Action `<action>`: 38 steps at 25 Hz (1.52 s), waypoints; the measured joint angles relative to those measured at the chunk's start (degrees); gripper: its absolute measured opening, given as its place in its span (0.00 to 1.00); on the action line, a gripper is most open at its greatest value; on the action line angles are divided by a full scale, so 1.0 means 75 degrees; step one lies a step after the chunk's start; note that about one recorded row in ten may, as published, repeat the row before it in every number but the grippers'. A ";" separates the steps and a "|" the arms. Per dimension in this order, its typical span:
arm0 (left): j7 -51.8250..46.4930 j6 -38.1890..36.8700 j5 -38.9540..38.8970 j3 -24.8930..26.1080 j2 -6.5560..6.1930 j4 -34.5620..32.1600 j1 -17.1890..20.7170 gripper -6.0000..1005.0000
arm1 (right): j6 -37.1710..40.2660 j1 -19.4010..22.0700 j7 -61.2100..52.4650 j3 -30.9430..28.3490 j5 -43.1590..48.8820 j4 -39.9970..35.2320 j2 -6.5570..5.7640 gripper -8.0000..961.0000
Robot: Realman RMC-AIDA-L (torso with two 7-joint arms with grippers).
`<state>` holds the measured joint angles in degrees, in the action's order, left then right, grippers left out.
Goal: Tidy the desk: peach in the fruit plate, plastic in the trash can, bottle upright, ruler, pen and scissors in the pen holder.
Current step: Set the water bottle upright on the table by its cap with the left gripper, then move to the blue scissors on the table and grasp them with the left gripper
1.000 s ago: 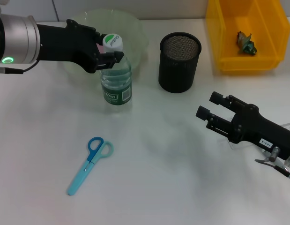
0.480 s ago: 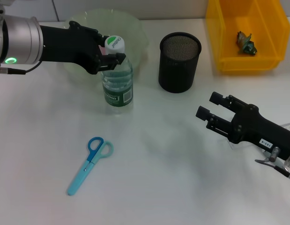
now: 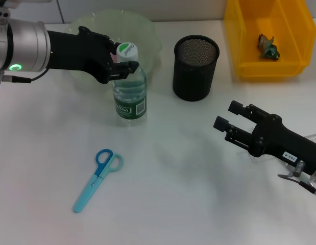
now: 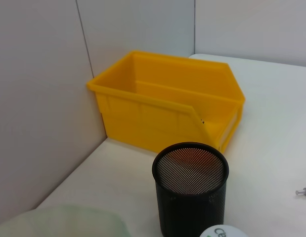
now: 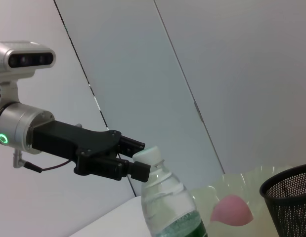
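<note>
Left pincer (image 3: 122, 62) clamped around upright bottle's (image 3: 129, 94) neck; right pincer (image 3: 230, 116) spread.

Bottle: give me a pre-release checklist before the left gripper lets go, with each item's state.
1. Bottle upright: ok; it stands nearly vertical, cap up.
2. Left gripper on the neck: ok; fingers close around it just under the cap.
3. Base flat on the desk: cannot tell; no view shows the contact clearly.
4. Room around the bottle: ok; the pen holder stands apart, though the fruit plate is close behind.
5. Right gripper out of the way: ok; open, low over the desk, far from the bottle.
6. Scissors clear of the bottle: ok; they lie nearer the robot.
</note>
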<state>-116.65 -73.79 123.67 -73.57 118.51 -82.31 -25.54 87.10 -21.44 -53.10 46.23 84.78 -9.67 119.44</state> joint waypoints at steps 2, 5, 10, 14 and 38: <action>0.0000 -0.0009 0.0000 0.0001 -0.0002 0.0016 -0.0017 0.54 | 0.0000 0.0000 0.0000 0.0000 0.0000 0.0001 0.0000 0.75; 0.0000 -0.0038 0.0000 0.0049 -0.0005 0.0094 -0.0084 0.55 | 0.0000 0.0000 -0.0002 0.0000 -0.0001 0.0001 0.0000 0.75; 0.0005 -0.0042 -0.0006 0.0053 -0.0005 0.0114 -0.0099 0.55 | 0.0000 0.0000 -0.0007 0.0000 -0.0004 0.0001 -0.0001 0.75; 0.0005 -0.0041 -0.0038 0.0054 -0.0005 0.0113 -0.0107 0.56 | -0.0003 0.0000 -0.0010 0.0000 -0.0011 0.0001 -0.0001 0.75; 0.0521 0.0247 -0.1261 0.0403 0.0007 -0.0303 0.0278 0.72 | -0.0027 -0.0012 -0.0016 -0.0029 -0.0020 0.0000 -0.0012 0.75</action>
<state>-112.74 -71.93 114.21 -70.55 118.56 -84.58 -23.46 86.90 -21.53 -53.22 46.01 84.63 -9.67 119.36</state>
